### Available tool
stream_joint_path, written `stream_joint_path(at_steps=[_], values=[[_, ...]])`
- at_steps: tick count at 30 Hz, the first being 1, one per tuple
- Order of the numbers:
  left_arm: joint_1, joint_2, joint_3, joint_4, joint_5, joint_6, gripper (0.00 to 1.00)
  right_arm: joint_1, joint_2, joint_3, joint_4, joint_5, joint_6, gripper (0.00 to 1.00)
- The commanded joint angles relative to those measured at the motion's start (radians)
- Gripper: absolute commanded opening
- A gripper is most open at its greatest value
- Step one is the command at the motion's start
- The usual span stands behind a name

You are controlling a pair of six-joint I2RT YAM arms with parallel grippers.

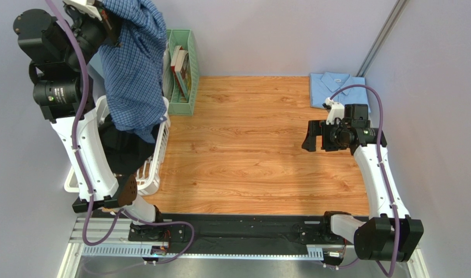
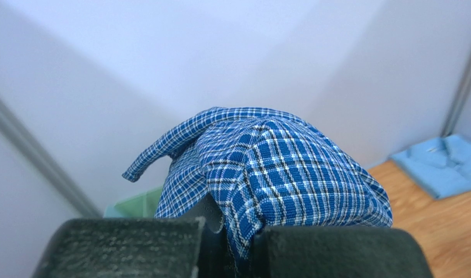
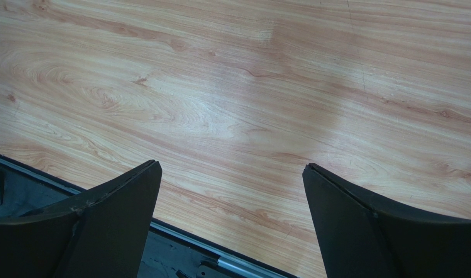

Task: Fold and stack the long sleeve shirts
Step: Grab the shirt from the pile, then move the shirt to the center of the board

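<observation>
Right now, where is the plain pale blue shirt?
In the top view, the pale blue shirt lies folded at the far right corner of the table, just beyond the right gripper.

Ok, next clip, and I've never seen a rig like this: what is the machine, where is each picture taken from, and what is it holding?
These are two robot arms bolted at the near edge of a wooden table. The wide picture looks down from above and behind them. The other two come from a small camera on each wrist, so each shows its own claw. The left claw is shut on a blue checked shirt and holds it high over a white basket at the table's left side. The right claw is open and empty, above bare wood. A pale blue shirt lies folded in the far right corner, and a green holder with books stands at the far left.
</observation>
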Motion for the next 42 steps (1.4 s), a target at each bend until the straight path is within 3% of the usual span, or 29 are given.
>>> stream_joint_path(at_steps=[1, 5, 9, 14, 25, 30, 33, 36, 37, 42], values=[[-0.119, 0.018, 0.006, 0.342, -0.005, -0.206, 0.0, 0.006, 0.003, 0.05, 0.008, -0.015, -0.004, 1.0], [-0.266, 0.05, 0.027, 0.585, -0.083, -0.276, 0.0, 0.005, 0.0, 0.044, 0.014, -0.008, -0.004, 1.0], [-0.389, 0.122, 0.107, 0.694, -0.146, -0.316, 0.0, 0.005, -0.009, 0.033, 0.02, -0.001, -0.004, 1.0], [-0.574, 0.213, 0.193, 0.863, -0.241, -0.249, 0.0, 0.005, -0.017, 0.016, 0.029, 0.008, -0.004, 1.0], [-0.88, 0.328, 0.198, 0.996, -0.299, 0.012, 0.0, 0.005, -0.026, 0.013, 0.034, 0.032, -0.005, 1.0], [-0.906, 0.339, 0.184, 0.972, -0.334, 0.061, 0.0, 0.005, -0.031, 0.016, 0.028, 0.043, -0.013, 1.0], [-0.883, 0.255, 0.028, 0.915, -0.316, 0.073, 0.0, 0.005, -0.047, 0.015, 0.025, 0.058, -0.024, 1.0], [-0.851, 0.109, -0.256, 0.865, -0.243, 0.121, 0.0, -0.006, -0.063, 0.027, 0.002, 0.077, -0.051, 1.0], [-0.832, 0.037, -0.39, 0.814, -0.205, 0.141, 0.0, -0.012, -0.067, 0.035, -0.013, 0.068, -0.06, 1.0], [-0.822, -0.127, -0.733, 0.489, 0.097, 0.336, 0.0, -0.044, -0.09, 0.026, -0.023, 0.041, -0.108, 1.0]])
